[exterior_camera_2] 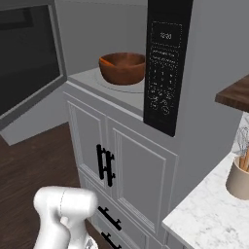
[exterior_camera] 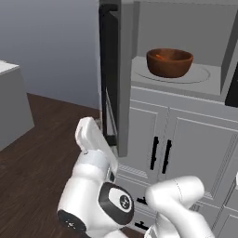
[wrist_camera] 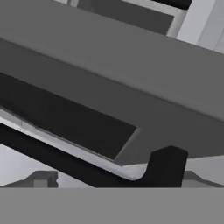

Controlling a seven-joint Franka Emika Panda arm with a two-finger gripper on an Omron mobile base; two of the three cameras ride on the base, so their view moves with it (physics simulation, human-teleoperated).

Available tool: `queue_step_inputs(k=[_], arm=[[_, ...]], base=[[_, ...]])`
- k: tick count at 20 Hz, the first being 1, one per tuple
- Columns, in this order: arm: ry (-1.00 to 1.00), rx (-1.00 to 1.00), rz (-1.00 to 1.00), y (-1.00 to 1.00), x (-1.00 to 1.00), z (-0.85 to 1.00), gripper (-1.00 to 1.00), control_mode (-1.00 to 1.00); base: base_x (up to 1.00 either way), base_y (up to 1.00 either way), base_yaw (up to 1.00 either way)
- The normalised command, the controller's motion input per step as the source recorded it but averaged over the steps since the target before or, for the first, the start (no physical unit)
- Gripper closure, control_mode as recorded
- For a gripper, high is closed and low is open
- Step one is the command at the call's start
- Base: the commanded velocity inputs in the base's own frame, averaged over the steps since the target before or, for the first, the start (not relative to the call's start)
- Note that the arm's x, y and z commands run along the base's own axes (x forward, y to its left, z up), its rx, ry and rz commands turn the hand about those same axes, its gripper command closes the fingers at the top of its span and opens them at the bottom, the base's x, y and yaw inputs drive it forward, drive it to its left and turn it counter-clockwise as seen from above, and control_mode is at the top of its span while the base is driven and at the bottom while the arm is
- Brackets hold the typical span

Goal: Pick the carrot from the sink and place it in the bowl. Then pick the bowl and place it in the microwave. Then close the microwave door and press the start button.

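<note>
Sitting inside open microwave [exterior_camera_2: 204, 73]: bowl [exterior_camera: 169, 62] on turntable plate [exterior_camera: 199, 74]

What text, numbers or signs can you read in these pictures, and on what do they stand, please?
Display at the top of the microwave's control strip: a few pale digits, too blurred to read for sure.
Keypad below it on the same strip: rows of small pale marks and round signs, too small to read.
Bowl, cabinets, crock: no writing.
</note>
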Motion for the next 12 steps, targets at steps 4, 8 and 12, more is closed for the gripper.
queue_step_inputs(k=[4,8,12], arm=[[-0.20,0.53,0.19,-1.00,-0.22,0.32,-1.00,-1.00],[-0.16,0.50,0.19,-1.00,0.00,0.32,-1.00,-1.00],[-0.20,0.44,0.15,-1.00,-0.04,0.49,-1.00,-1.00]], base=[[0.00,0.00,0.00],[0.00,0.00,0.00],[0.00,0.00,0.00]])
